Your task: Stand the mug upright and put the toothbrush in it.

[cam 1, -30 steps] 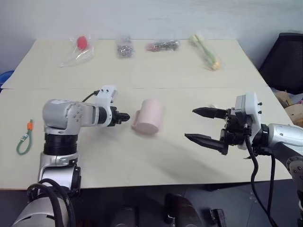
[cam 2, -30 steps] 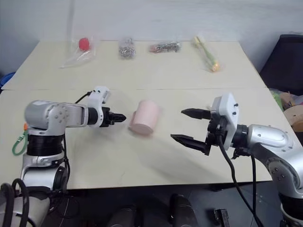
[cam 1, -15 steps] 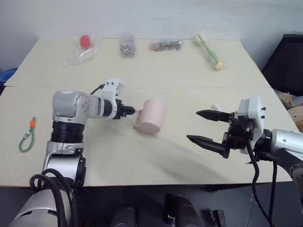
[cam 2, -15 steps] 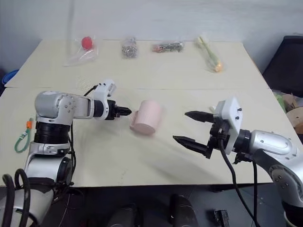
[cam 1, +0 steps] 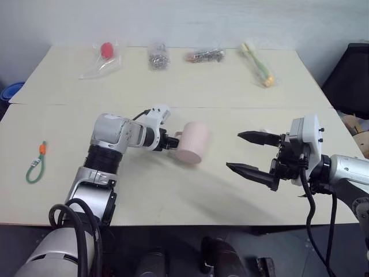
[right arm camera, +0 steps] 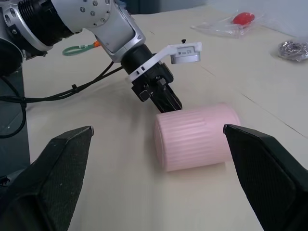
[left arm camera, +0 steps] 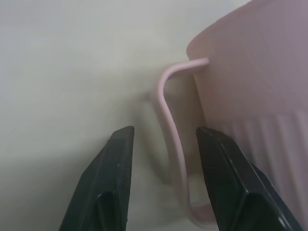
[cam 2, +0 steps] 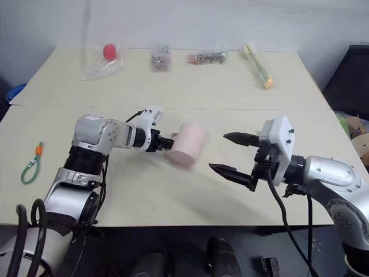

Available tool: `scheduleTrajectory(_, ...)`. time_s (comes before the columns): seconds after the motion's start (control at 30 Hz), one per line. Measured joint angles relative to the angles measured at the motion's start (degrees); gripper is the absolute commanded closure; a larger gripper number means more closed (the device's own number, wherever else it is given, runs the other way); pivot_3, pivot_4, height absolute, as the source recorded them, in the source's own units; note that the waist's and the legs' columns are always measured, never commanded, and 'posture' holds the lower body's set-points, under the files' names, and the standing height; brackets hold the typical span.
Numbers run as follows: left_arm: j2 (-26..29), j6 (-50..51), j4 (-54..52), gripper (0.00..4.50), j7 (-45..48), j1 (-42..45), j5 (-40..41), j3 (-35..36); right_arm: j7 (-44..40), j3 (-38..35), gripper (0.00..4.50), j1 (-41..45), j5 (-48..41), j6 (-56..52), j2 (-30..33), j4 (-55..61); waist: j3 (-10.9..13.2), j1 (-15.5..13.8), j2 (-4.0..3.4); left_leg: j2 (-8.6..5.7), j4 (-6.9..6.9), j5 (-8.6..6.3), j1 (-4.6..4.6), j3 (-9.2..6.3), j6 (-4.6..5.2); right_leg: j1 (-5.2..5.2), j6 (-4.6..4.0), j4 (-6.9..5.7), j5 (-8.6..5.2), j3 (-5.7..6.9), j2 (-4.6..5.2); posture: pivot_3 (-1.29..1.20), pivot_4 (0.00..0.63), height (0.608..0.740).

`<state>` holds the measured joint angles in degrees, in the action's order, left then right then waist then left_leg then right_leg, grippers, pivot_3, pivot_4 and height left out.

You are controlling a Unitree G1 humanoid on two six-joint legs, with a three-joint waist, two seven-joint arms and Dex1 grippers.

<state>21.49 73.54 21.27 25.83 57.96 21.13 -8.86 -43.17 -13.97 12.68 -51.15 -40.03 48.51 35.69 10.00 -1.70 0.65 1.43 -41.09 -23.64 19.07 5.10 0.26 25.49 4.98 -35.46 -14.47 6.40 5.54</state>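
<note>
Left wrist view looks right down the left gripper point(left arm camera: 163, 139). Its two black fingers point(left arm camera: 118, 159) stand a little apart, and the thin pink loop handle point(left arm camera: 169, 130) of the mug runs up between them. The fingers are not pressing on it yet, so nothing is held.

The small pale pink mug with ribbed sides point(cam 1: 192, 142) lies on its side on the cream table point(cam 1: 173, 202), near the middle. It looks like smooth, hard plastic or pottery, round like a tube, so I think it could roll if it gets a bump.

To do this step well, I think the left gripper should go a bit further in, close softly on the handle, then lift and turn the mug slowly until its flat bottom sits on the table. A quick push could send it rolling away.

The right gripper point(cam 1: 247, 152) hangs in the air well apart from the mug, its pointed black fingers spread wide and holding nothing.

A small bit of white point(cam 1: 262, 130) peeks out just behind the right gripper. It may be the toothbrush, but I cannot tell.

At the far edge of the table lie crinkly clear bags: one with a red ball thing point(cam 1: 106, 49) and one with a long green and yellow stick point(cam 1: 256, 64).
</note>
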Motion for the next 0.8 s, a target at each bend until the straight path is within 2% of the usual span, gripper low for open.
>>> scheduleTrajectory(0.07,0.11,-1.61,0.41,3.15,1.02,0.0,-1.25,-1.38,0.19,0.0,0.0,-0.01,-0.12,0.0,-0.02,0.02,0.0,-0.15,0.0,-0.02,-0.02,0.0,0.0,0.0,0.01,-0.01,0.0,0.0,0.0,0.0,0.02,0.0,0.15,0.74)
scheduleTrajectory(0.2,0.15,-3.27,1.92,4.46,2.89,0.0,-2.64,-1.85,0.42,0.0,0.0,-0.01,-0.4,0.0,-0.01,0.05,0.0,-0.19,0.0,-0.02,-0.02,0.0,0.01,-0.01,0.02,-0.01,0.0,0.0,0.0,0.0,0.01,0.0,0.15,0.74)
scheduleTrajectory(0.4,-0.2,-2.62,1.84,4.49,4.65,-0.01,-2.98,-1.39,0.66,-0.01,0.0,-0.03,-0.51,-0.01,-0.01,0.05,0.0,-0.11,0.0,0.0,-0.01,0.0,0.01,-0.02,0.03,-0.01,0.0,0.0,0.0,0.01,0.01,0.0,0.15,0.74)
scheduleTrajectory(0.53,-1.47,-4.17,-1.02,4.49,3.59,-2.43,-2.67,1.99,0.69,0.0,0.0,-0.35,-0.38,0.0,0.0,0.14,0.0,0.02,0.0,0.03,0.0,0.0,0.05,-0.05,0.03,0.0,0.0,0.03,0.0,0.02,0.01,0.0,0.15,0.74)
scheduleTrajectory(0.67,-7.04,-19.13,-6.72,4.49,-3.52,-8.56,-3.25,10.35,0.72,0.0,0.0,-0.47,-0.36,0.0,0.0,0.17,0.01,0.03,0.01,0.1,-0.05,0.0,0.12,-0.13,0.03,0.01,0.0,0.04,0.01,0.09,0.04,0.0,0.15,0.74)
scheduleTrajectory(0.8,-10.45,-44.11,-9.46,4.49,-9.04,-15.61,-8.75,11.54,1.1,0.15,0.0,0.25,-0.34,-0.04,-0.03,-0.03,0.01,0.05,0.01,0.1,-0.01,0.0,0.07,-0.09,0.03,0.01,-0.01,0.05,0.02,0.1,0.07,0.0,0.15,0.74)
